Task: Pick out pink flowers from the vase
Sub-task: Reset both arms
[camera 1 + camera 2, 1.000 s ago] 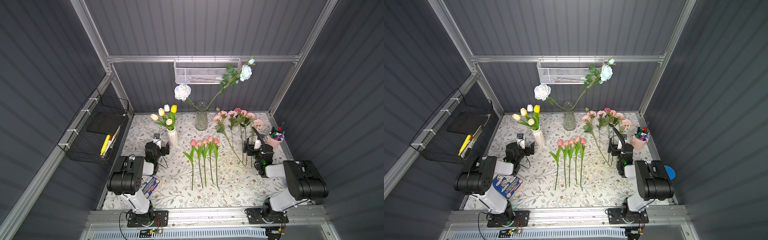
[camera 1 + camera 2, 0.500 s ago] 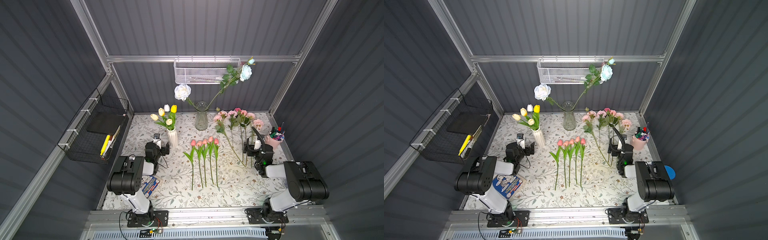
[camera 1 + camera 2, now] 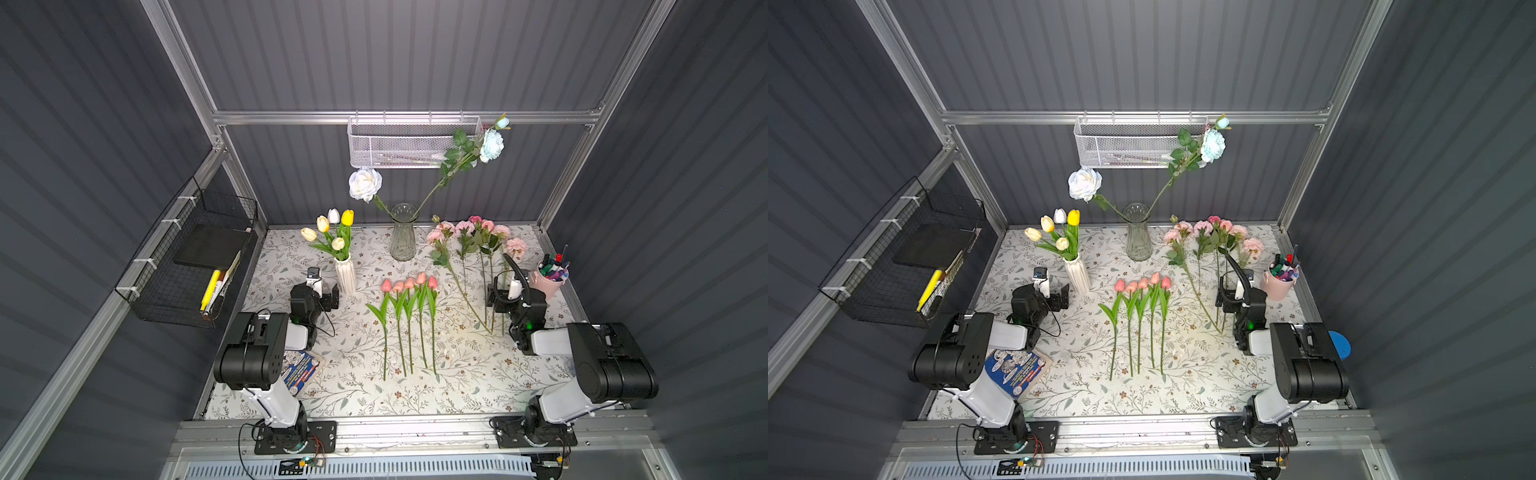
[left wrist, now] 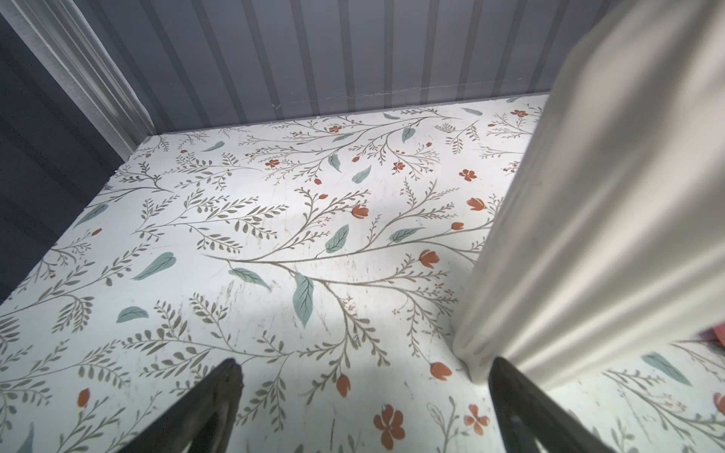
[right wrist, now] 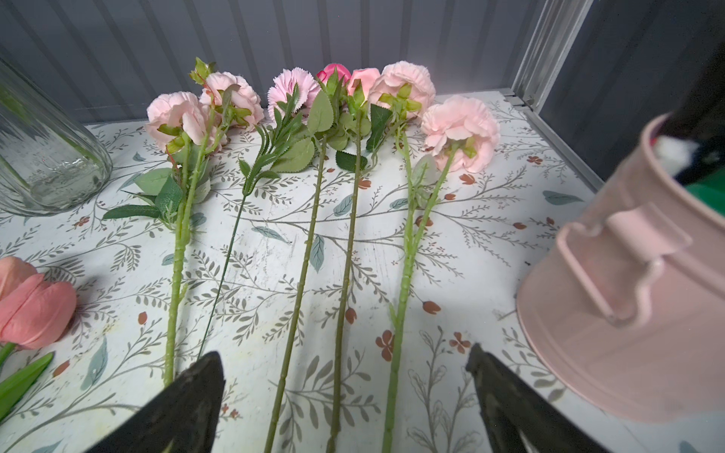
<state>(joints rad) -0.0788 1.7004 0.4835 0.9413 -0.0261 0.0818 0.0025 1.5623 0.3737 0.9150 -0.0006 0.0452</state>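
Observation:
In both top views the clear glass vase [image 3: 403, 235] [image 3: 1138, 235] stands at the back centre and holds a white rose [image 3: 365, 185] and a pale blue rose [image 3: 491, 144]. Pink flowers [image 3: 478, 232] [image 5: 392, 84] lie in a row on the table at the back right. Several salmon tulips [image 3: 409, 284] [image 3: 1143, 284] lie in the middle. My right gripper [image 3: 500, 297] [image 5: 344, 353] is open, low over the pink flowers' stems; three stems run under the gap between its fingers. My left gripper [image 3: 324, 293] [image 4: 365, 366] is open and empty beside the white vase.
A white ribbed vase [image 3: 345, 274] [image 4: 588, 196] with yellow and cream tulips stands by the left gripper. A pink bucket [image 3: 550, 282] [image 5: 627, 294] of pens stands right of the right gripper. A booklet [image 3: 301, 368] lies front left. Wire baskets [image 3: 195, 266] [image 3: 411, 143] hang on the walls.

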